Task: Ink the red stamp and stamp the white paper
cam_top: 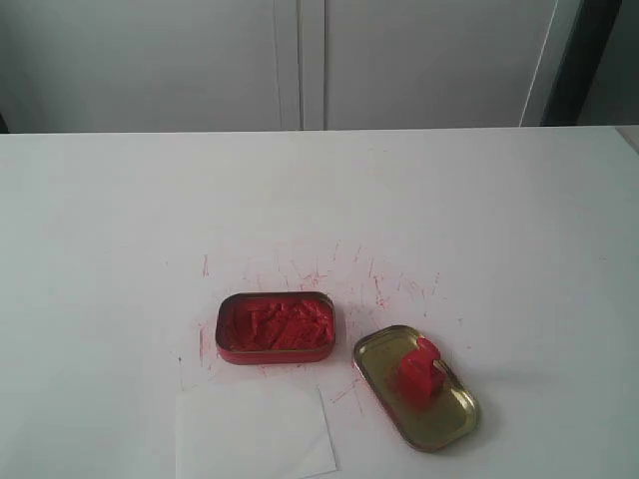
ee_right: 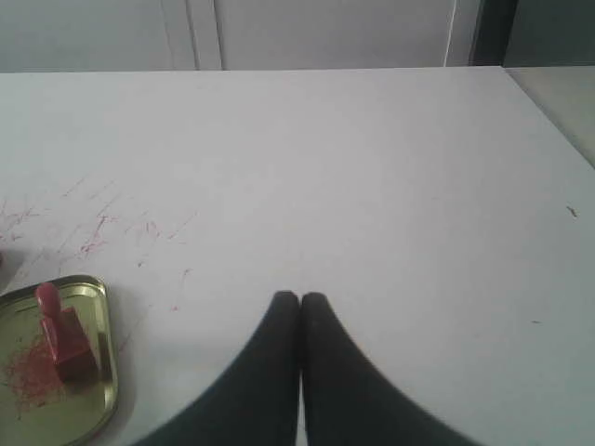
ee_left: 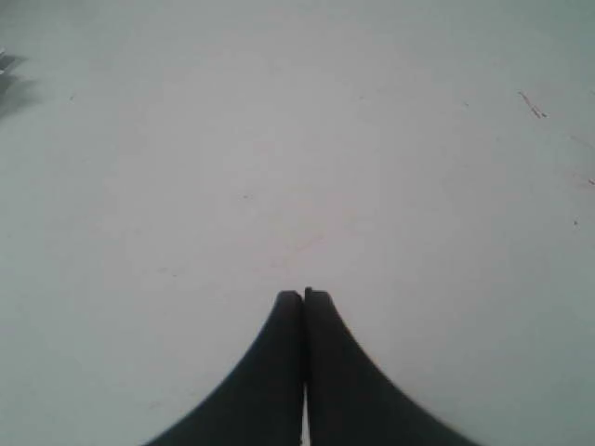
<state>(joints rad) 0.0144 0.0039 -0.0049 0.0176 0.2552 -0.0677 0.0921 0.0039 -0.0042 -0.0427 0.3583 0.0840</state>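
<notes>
The red stamp (cam_top: 419, 373) lies inside the gold lid (cam_top: 449, 419), right of the open tin of red ink (cam_top: 275, 326). In the right wrist view the same red stamp (ee_right: 61, 334) rests in the gold lid (ee_right: 98, 353). The white paper (cam_top: 253, 432) sits at the table's front edge, just below the ink tin. My right gripper (ee_right: 299, 299) is shut and empty over bare table, apart from the lid. Shut and empty too, my left gripper (ee_left: 304, 296) has only bare table under it. Neither gripper shows in the exterior view.
Red scratch marks (cam_top: 329, 269) speckle the white tabletop (cam_top: 120, 220) around the tin. White cabinet doors (cam_top: 300, 60) stand behind the table. The table's right edge (ee_right: 548, 111) shows in the right wrist view.
</notes>
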